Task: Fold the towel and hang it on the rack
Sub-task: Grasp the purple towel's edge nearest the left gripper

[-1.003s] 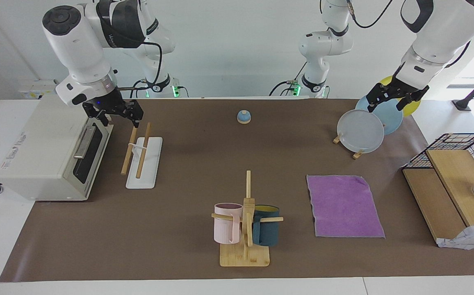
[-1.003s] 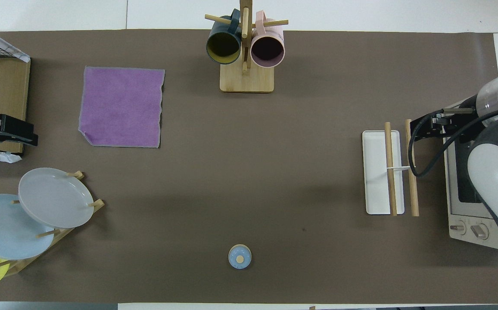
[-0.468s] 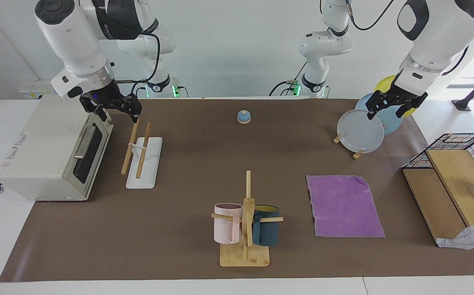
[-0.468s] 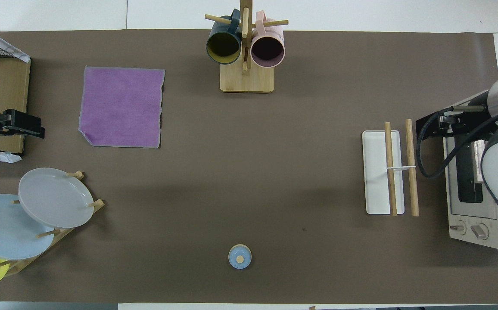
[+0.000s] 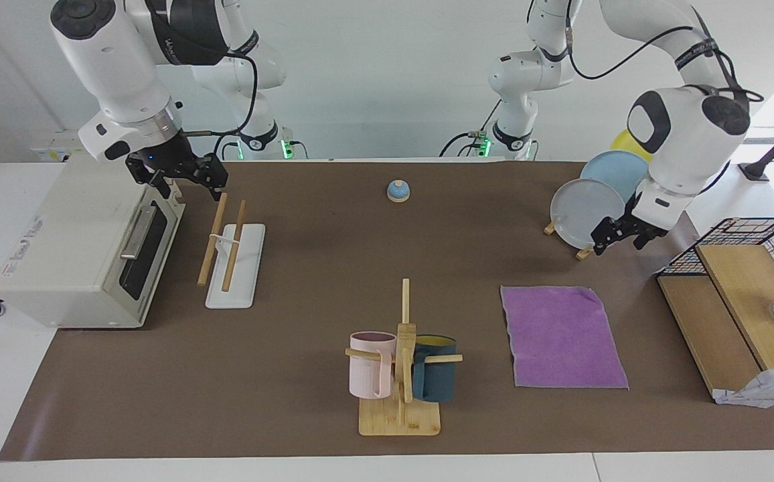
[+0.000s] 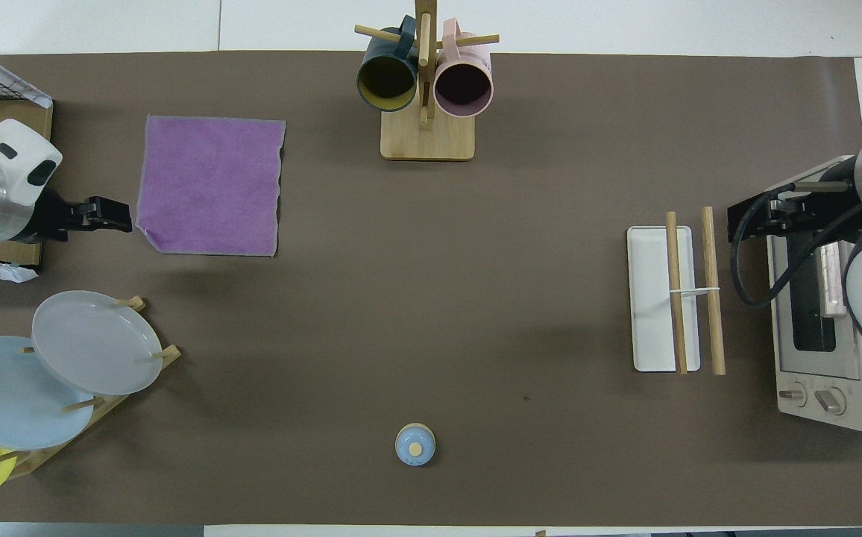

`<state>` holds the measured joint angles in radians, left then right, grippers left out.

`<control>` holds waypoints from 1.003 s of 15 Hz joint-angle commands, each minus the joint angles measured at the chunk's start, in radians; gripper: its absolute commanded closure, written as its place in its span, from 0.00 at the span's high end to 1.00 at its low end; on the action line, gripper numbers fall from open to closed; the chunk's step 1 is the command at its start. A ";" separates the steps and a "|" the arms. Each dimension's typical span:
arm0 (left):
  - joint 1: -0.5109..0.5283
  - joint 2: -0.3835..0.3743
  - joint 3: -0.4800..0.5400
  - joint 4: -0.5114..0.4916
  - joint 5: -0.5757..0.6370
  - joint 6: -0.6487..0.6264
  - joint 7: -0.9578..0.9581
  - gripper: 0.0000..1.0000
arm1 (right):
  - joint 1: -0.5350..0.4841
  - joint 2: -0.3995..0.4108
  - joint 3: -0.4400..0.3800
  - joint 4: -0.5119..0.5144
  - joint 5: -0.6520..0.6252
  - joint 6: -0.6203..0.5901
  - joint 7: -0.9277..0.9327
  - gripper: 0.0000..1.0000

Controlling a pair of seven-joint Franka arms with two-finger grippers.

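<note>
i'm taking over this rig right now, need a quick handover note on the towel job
Left gripper: open, empty, in the air over the mat between the plate stand and the towel.
Right gripper: open, empty, waiting above the toaster oven's edge, beside the rack.
Towel: flat, unfolded, purple face up, at the left arm's end of the table.
Rack: bare, at the right arm's end.
Done: nothing.
Left: grasp towel, fold it, hang it on the rack's rods.

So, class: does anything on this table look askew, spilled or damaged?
Only slightly: the towel lies flat but has one corner nearest the left gripper turned up, showing grey. Nothing is spilled or toppled.
</note>
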<state>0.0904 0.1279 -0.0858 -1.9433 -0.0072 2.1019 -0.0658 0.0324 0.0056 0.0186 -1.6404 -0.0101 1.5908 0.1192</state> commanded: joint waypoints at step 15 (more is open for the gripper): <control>0.041 0.219 -0.003 0.004 -0.059 0.191 -0.261 0.50 | -0.019 0.014 0.007 0.040 0.002 -0.025 -0.044 1.00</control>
<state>0.1220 0.3407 -0.0860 -1.9478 -0.0558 2.2989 -0.3180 0.0314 0.0118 0.0163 -1.6191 -0.0113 1.5886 0.1087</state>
